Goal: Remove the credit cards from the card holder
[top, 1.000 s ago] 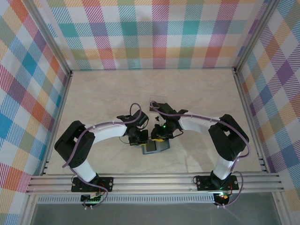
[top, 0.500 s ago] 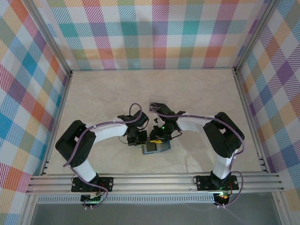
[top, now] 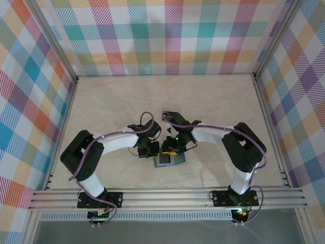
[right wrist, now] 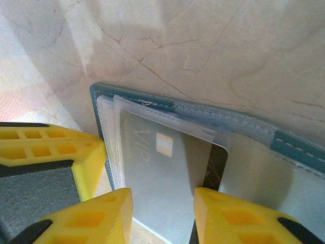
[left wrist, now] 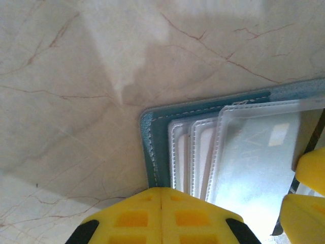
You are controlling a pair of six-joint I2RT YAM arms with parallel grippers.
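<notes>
The card holder (top: 177, 160) lies opened flat on the table (top: 111, 112), close to the near edge and just ahead of the two arm bases. From above, its long axis runs from 9 to 3 o'clock. Through the right wrist camera a credit card (right wrist: 152, 173) sits in the topmost of the clear sleeves (left wrist: 183, 152). It is silvery behind the plastic with "VIP" lettering, and a dark corner pokes out at the sleeve's open end. The left gripper (top: 152, 151) is clenched, its yellow fingers pressed flat together with nothing between them, right at the teal stitched edge of the holder's 9 o'clock half. The right gripper (top: 170, 150) hangs over the middle of the holder with its jaws apart, one finger on either side of the sleeved card, pinching nothing. The two claws are just beside each other. Bare table stretches away at 9 and 3 o'clock towards the side rails. At 12 o'clock a small clear tray (top: 171, 108) sits well apart from the holder, with more bare surface beyond it. Since a second ago the right arm's elbow has folded inwards and its wrist has edged a little towards 9 o'clock, while the holder and the left arm have stayed where they were.
</notes>
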